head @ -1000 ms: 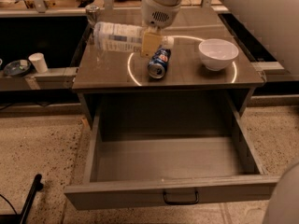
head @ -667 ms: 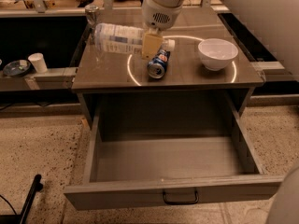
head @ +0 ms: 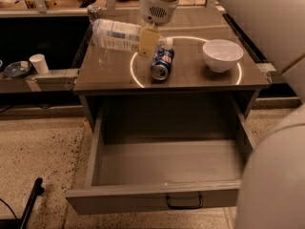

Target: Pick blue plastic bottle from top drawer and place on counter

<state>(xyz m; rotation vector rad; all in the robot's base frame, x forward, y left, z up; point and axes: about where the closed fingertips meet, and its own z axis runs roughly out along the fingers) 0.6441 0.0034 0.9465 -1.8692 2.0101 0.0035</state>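
Observation:
The blue plastic bottle (head: pixel 114 34) hangs on its side over the back left of the counter (head: pixel 109 73). My gripper (head: pixel 148 41) comes down from the top of the camera view and is shut on the bottle's right end, near the neck. The bottle is well above the counter surface; it does not touch. The top drawer (head: pixel 152 194) is pulled fully open below the counter. Its inside shows nothing, and its black handle (head: pixel 183 202) is at the front.
A dark blue soda can (head: pixel 162 63) lies on the counter right of the gripper, inside the white ring. A white bowl (head: pixel 222 55) stands at the right. A small grey object (head: pixel 94 11) is at the back left. A white cup (head: pixel 39 63) stands on a low ledge left. My white arm (head: pixel 276 175) fills the right side.
The gripper and the bottle have shifted very slightly up and left. Can, bowl and drawer have not moved.

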